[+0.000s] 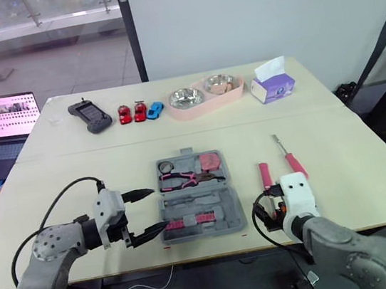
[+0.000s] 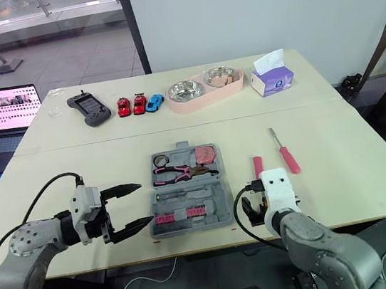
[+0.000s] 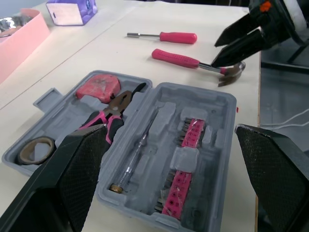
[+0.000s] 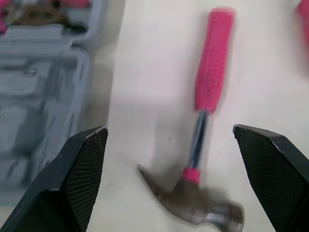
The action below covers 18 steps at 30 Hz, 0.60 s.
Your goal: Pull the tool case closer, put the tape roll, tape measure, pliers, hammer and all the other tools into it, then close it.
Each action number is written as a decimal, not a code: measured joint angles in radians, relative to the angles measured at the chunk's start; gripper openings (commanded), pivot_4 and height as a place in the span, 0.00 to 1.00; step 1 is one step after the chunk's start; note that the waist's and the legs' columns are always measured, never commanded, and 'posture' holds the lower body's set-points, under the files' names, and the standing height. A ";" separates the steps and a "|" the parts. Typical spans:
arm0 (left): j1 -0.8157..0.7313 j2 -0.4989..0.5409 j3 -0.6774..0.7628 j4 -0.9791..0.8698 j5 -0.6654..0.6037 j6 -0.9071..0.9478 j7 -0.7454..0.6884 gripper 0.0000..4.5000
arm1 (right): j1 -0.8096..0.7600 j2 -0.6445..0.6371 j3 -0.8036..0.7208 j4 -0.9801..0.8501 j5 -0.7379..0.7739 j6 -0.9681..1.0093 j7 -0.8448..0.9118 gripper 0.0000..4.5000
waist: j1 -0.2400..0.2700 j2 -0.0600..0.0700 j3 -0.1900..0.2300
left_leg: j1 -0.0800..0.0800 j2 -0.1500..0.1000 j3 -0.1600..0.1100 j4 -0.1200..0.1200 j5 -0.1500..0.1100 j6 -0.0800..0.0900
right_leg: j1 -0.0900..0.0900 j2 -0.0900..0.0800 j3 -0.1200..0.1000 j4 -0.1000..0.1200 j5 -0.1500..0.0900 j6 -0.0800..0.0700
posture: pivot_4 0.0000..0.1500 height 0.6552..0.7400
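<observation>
Right wrist view: right gripper (image 4: 170, 129) spread wide, empty, hovering over the hammer (image 4: 212, 72); left gripper (image 1: 157, 208) gapes empty beside the open tool case (image 1: 237, 214).

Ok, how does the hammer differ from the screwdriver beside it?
The hammer ends in a steel claw head; the screwdriver has a thin straight shaft. The hammer lies nearer the tool case, under the right end effector; the screwdriver lies farther out. Both have pink handles and lie outside the case.
</observation>
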 measured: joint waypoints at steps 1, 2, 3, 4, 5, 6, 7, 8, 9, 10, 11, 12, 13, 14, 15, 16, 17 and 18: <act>0.000 0.001 0.002 0.000 -0.001 0.002 -0.001 1.00 | 0.021 0.018 0.013 0.026 -0.042 -0.062 0.009 0.98 | 0.001 0.000 0.000 | 0.000 0.000 0.000 0.000 0.000 0.000 | 0.000 0.000 0.000 0.000 0.000 0.000 | 1.00 1.00; 0.000 0.002 0.002 0.000 -0.002 0.003 -0.002 1.00 | 0.036 0.043 0.024 0.055 -0.080 -0.114 0.016 0.98 | 0.001 0.000 0.000 | 0.000 0.000 0.000 0.000 0.000 0.000 | 0.000 0.000 0.000 0.000 0.000 0.000 | 1.00 1.00; -0.002 0.006 0.002 0.000 -0.003 0.006 -0.004 1.00 | 0.044 0.055 0.038 0.079 -0.111 -0.154 0.022 0.98 | 0.001 0.000 0.000 | 0.000 0.000 0.000 0.000 0.000 0.000 | 0.000 0.000 0.000 0.000 0.000 0.000 | 1.00 1.00; -0.007 0.009 0.002 0.000 -0.004 0.013 -0.006 1.00 | 0.049 0.061 0.055 0.108 -0.154 -0.203 0.031 0.98 | 0.001 0.000 0.000 | 0.000 0.000 0.000 0.000 0.000 0.000 | 0.000 0.000 0.000 0.000 0.000 0.000 | 1.00 1.00; -0.011 0.011 0.002 0.000 -0.006 0.016 -0.008 1.00 | 0.049 0.070 0.062 0.133 -0.184 -0.238 0.037 0.98 | 0.001 0.000 0.000 | 0.000 0.000 0.000 0.000 0.000 0.000 | 0.000 0.000 0.000 0.000 0.000 0.000 | 1.00 1.00; -0.015 0.013 0.003 0.000 -0.008 0.018 -0.011 1.00 | 0.049 0.087 0.063 0.164 -0.217 -0.277 0.042 0.98 | 0.001 0.000 0.000 | 0.000 0.000 0.000 0.000 0.000 0.000 | 0.000 0.000 0.000 0.001 0.000 0.000 | 1.00 1.00; -0.016 0.015 0.003 0.000 -0.010 0.020 -0.013 1.00 | 0.048 0.097 0.063 0.185 -0.238 -0.301 0.047 0.98 | 0.001 0.000 0.000 | 0.000 0.000 0.000 0.000 0.000 0.000 | 0.000 0.000 0.000 0.001 0.000 0.000 | 1.00 1.00; -0.017 0.016 0.002 0.000 -0.011 0.022 -0.014 1.00 | 0.048 0.108 0.064 0.212 -0.258 -0.326 0.053 0.98 | 0.001 0.000 0.000 | 0.000 0.000 0.000 0.000 0.000 0.000 | 0.000 0.000 0.000 0.001 0.000 0.000 | 1.00 1.00; -0.018 0.016 0.002 0.000 -0.011 0.024 -0.015 1.00 | 0.048 0.119 0.065 0.243 -0.280 -0.351 0.063 0.98 | 0.001 0.000 0.000 | 0.000 0.000 0.000 0.000 0.000 0.000 | 0.000 0.000 0.000 0.001 0.000 0.000 | 1.00 1.00; -0.020 0.017 0.002 0.000 -0.012 0.026 -0.016 1.00 | 0.047 0.129 0.066 0.266 -0.297 -0.366 0.068 0.98 | 0.001 0.000 0.000 | 0.000 0.000 0.000 0.000 0.000 0.000 | 0.000 0.000 0.000 0.001 0.000 0.000 | 1.00 1.00; -0.023 0.017 0.002 0.000 -0.012 0.032 -0.017 1.00 | 0.046 0.140 0.064 0.287 -0.313 -0.375 0.071 0.98 | 0.001 0.000 0.000 | 0.000 0.000 0.000 0.000 0.000 -0.001 | 0.000 0.000 0.000 0.001 0.000 0.000 | 1.00 1.00; -0.026 0.018 0.002 0.000 -0.012 0.036 -0.017 1.00 | 0.043 0.151 0.058 0.298 -0.324 -0.379 0.071 0.98 | 0.001 0.000 0.000 | 0.000 0.000 0.000 0.000 0.000 -0.001 | 0.000 0.000 0.000 0.001 0.000 0.000 | 1.00 1.00; -0.030 0.018 0.002 0.000 -0.012 0.039 -0.018 1.00 | 0.041 0.163 0.048 0.308 -0.333 -0.380 0.071 0.93 | 0.002 0.000 0.000 | 0.000 0.000 0.000 0.000 0.000 -0.001 | 0.000 0.000 0.000 0.001 0.000 0.000 | 1.00 1.00; -0.034 0.019 0.002 0.000 -0.012 0.041 -0.018 1.00 | 0.041 0.176 0.035 0.317 -0.337 -0.379 0.073 0.86 | 0.002 0.000 0.000 | 0.001 0.000 0.000 0.000 0.000 -0.001 | 0.000 0.000 0.000 0.001 0.000 0.000 | 1.00 1.00; -0.035 0.019 0.002 0.000 -0.013 0.042 -0.018 1.00 | 0.043 0.182 0.029 0.321 -0.344 -0.375 0.076 0.79 | 0.002 0.000 0.000 | 0.001 0.000 0.000 0.000 0.000 -0.001 | 0.000 0.000 0.000 0.001 0.000 0.000 | 1.00 1.00; -0.035 0.020 0.002 0.000 -0.013 0.042 -0.018 1.00 | 0.047 0.189 0.023 0.322 -0.349 -0.373 0.081 0.69 | 0.002 0.000 0.000 | 0.001 0.000 0.000 0.000 0.000 -0.001 | 0.000 0.000 0.000 0.001 0.000 0.000 | 1.00 1.00; -0.035 0.020 0.002 0.000 -0.013 0.042 -0.018 1.00 | 0.051 0.200 0.019 0.322 -0.354 -0.371 0.088 0.57 | 0.002 0.000 0.000 | 0.001 0.000 0.000 0.000 0.000 -0.001 | 0.000 0.000 0.000 0.001 0.000 0.000 | 1.00 1.00; -0.035 0.020 0.002 0.000 -0.013 0.042 -0.018 1.00 | 0.053 0.209 0.019 0.322 -0.355 -0.371 0.093 0.46 | 0.002 0.000 0.000 | 0.001 0.000 0.000 0.000 0.000 -0.001 | 0.000 0.000 0.000 0.001 0.000 0.000 | 1.00 1.00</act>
